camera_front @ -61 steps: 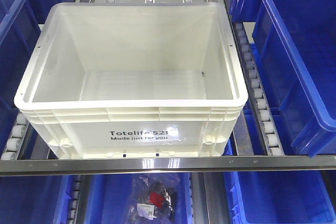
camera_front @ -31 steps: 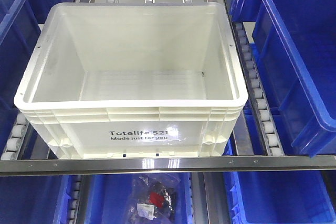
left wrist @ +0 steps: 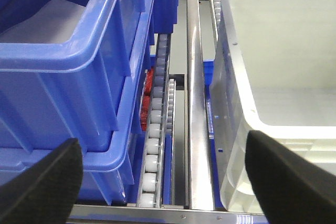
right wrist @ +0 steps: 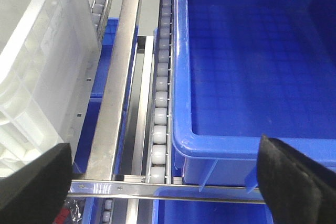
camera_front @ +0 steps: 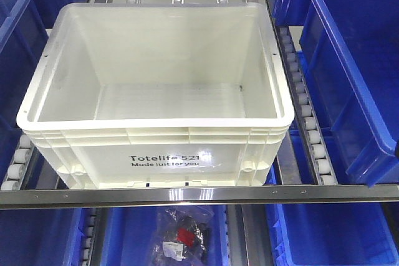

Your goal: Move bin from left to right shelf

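The white bin (camera_front: 163,144), printed "Totelife 521", stands empty on the roller shelf in the middle of the front view, against the steel front rail (camera_front: 187,195). Neither gripper shows in that view. In the left wrist view my left gripper (left wrist: 166,182) is open and holds nothing. It straddles a roller track (left wrist: 154,140), and its right fingertip (left wrist: 294,177) lies over the bin's (left wrist: 278,51) near left corner. My right gripper (right wrist: 165,182) is open too and empty. The bin's right wall (right wrist: 39,72) rises at its left, and a blue bin (right wrist: 252,51) lies at its right.
Blue bins flank the white one: stacked ones on the left (left wrist: 58,66), a deep one on the right (camera_front: 358,73). Steel rails (left wrist: 198,129) and roller tracks (right wrist: 160,108) run between them. On the lower level a clear bag (camera_front: 182,235) with a red item lies among more blue bins.
The bin and shelf have not moved. A small dark sliver now shows at the right edge of the front view.
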You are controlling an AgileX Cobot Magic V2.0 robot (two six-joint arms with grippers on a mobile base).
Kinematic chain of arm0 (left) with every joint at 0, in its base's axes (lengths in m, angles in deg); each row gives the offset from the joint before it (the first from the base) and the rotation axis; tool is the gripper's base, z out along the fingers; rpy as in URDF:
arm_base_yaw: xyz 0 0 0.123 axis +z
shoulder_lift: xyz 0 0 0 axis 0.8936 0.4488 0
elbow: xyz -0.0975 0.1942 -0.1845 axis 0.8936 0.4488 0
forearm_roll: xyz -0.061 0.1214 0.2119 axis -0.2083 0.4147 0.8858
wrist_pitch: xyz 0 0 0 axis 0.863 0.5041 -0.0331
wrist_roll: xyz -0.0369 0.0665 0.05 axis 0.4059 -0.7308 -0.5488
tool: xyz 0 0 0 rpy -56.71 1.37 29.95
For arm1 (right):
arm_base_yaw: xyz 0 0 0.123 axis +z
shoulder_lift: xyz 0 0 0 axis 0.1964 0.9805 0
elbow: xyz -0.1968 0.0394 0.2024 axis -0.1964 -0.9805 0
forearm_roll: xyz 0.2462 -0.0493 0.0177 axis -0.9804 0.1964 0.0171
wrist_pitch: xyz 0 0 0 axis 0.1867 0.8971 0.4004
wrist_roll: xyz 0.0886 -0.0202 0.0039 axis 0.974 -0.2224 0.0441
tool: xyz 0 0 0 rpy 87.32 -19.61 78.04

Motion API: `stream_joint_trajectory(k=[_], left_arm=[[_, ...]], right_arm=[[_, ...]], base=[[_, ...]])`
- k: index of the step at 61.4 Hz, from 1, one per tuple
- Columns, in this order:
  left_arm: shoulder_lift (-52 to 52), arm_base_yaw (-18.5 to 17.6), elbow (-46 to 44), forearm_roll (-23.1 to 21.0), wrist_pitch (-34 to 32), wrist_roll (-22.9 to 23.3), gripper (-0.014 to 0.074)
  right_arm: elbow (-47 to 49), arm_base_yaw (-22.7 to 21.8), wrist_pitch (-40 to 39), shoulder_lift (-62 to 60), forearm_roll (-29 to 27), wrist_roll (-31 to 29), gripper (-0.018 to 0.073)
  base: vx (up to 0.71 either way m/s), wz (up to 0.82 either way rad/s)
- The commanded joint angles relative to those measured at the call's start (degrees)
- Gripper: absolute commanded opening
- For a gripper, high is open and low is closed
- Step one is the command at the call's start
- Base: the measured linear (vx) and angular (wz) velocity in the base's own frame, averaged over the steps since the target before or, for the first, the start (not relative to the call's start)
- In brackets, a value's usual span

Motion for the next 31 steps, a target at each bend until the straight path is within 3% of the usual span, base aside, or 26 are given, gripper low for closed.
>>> stream_joint_trajectory(k=[1,8,20,31], left_arm=[[1.0,0.0,-1.5,-0.2,-4.2,-0.4,0.0611],[2.7,-1.9,-3.2,-0.4,-1.8,-0.6,0.0608],[10.4,-7.7,-10.7,-0.2,6.0,-1.9,0.0603],[19.5,-9.1,-16.4,-0.7,9.3,-2.7,0.0586]], right_arm=[[1.9,0.1,-3.4,0.9,-0.2,0.0,0.0718],[3.1,1.2,-1.8,2.7,-2.1,-0.7,0.0687],[10.0,8.7,5.0,9.8,-1.1,-1.0,0.0617],[18.1,13.6,10.8,18.5,-1.0,-0.2,0.0596]], base=[[0.0,0.0],[0.0,0.0],[0.0,0.0],[0.0,0.0]])
